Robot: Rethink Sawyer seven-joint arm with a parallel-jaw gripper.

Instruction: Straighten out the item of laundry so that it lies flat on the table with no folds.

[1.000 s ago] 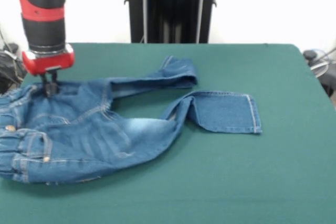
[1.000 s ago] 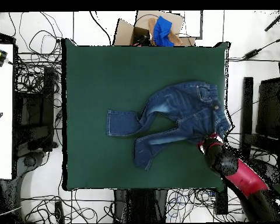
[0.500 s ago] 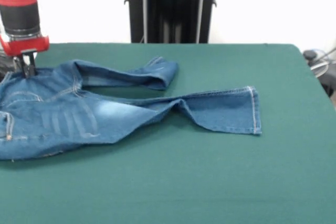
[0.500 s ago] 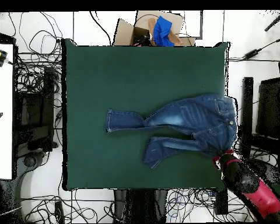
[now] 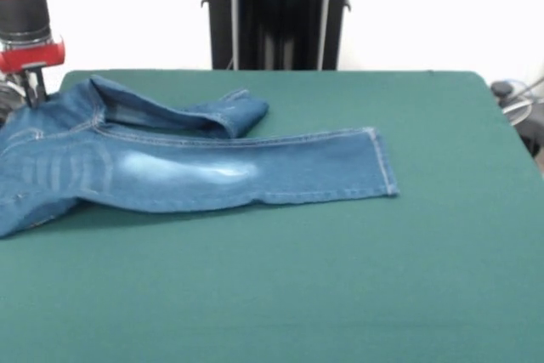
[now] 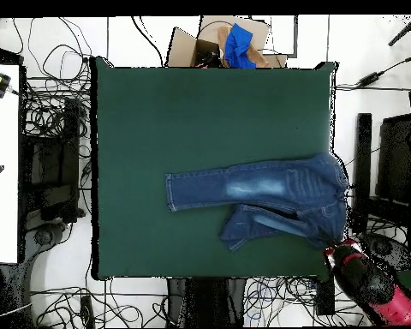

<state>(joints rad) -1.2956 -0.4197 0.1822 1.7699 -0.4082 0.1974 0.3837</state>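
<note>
A red and black robot arm reaches down at the table's edge. Its gripper (image 5: 32, 91) (image 6: 333, 250) points straight down, fingers drawn close together, pinching fabric.

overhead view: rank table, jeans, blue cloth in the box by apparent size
1. table, largest by far
2. jeans
3. blue cloth in the cardboard box, smallest; partly hidden, so its full size is unclear

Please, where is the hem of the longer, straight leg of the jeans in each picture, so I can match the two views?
Front view: the hem lies right of centre, at the right end of the jeans.
Overhead view: the hem lies left of centre, at the left end of the jeans.
Shared landmark: the whitish faded patch on that leg.
</note>
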